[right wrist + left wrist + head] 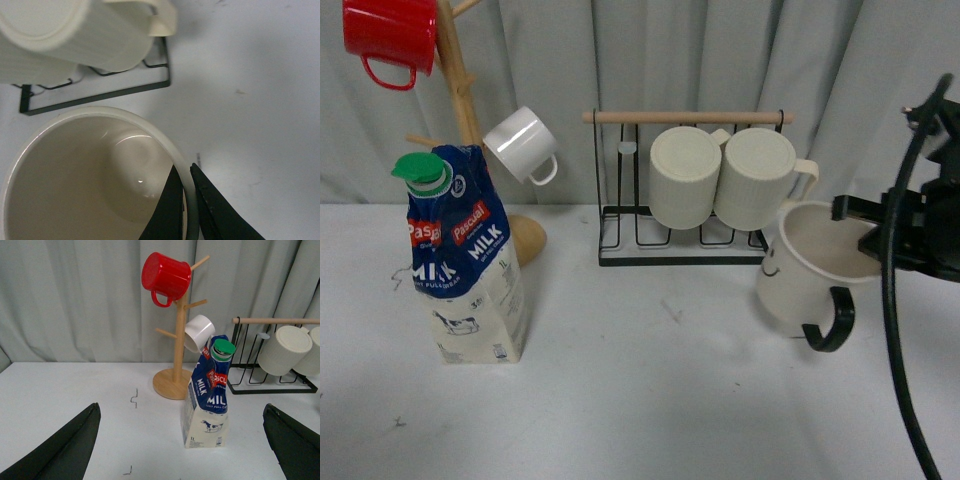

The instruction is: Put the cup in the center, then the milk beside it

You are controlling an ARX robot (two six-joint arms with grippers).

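Red mug point(388, 38), white mug point(523, 144) on wooden tree point(466, 105) — ribbed mugs point(685, 175) on wire rack point(620, 117).

— What can be read here?
— On the milk carton point(468, 265): "Pascual" in white on a red label, "MILK" in white on the blue, and a small "1L".
— Anything else?
— Just a black smiley on the cup point(800, 275). The carton's finer print is illegible.

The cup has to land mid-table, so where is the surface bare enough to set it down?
The widest bare patch of table lies between the milk carton and the cup, in front of the wire rack. The back is crowded: mug tree, rack and ribbed mugs.
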